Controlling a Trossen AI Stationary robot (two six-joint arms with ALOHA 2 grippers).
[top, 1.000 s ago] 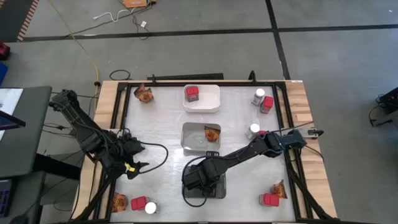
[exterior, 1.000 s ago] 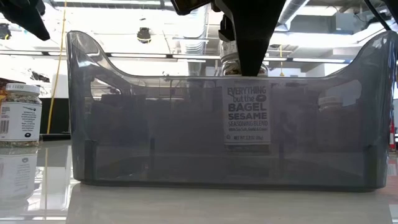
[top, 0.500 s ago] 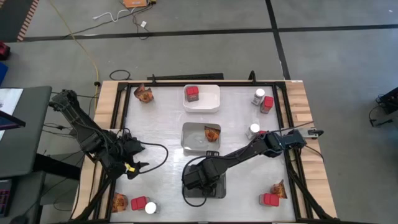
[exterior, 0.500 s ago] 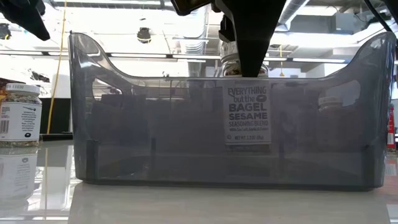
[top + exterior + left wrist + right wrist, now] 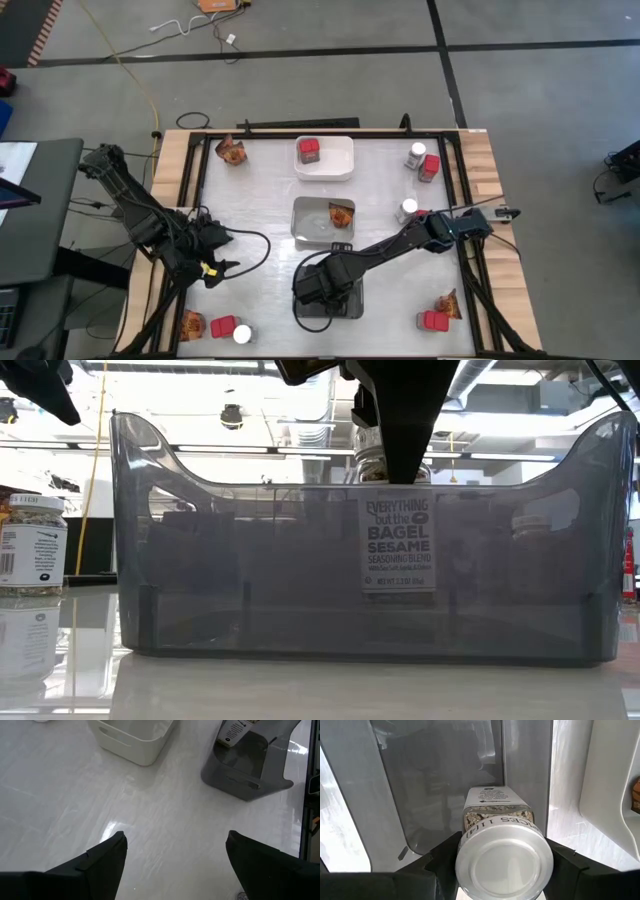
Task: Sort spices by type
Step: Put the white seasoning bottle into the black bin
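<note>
At the left of the table the left gripper (image 5: 222, 266) is held above bare tabletop with its fingers spread wide and nothing between them, exactly as in the earlier frames; near its side, at the near left corner, an orange-brown packet (image 5: 190, 323), a red box (image 5: 223, 327) and a white-lidded jar (image 5: 243, 334) are left unsorted. Toward the middle, one red box is seen in the white tray (image 5: 346, 165) and one packet in the clear tray (image 5: 300, 232). Nearer, the right gripper (image 5: 322, 287) is kept inside the dark grey tray (image 5: 150, 560), clamped on a seasoning jar (image 5: 499, 840) by its neck, the jar upright and low within the tray. Since a second ago the tray's wall is seen slightly smaller in the low view, while the jar has hardly moved; the jar is judged nearly set down but not yet let go. At the right, further jars, a packet and a box remain loose
</note>
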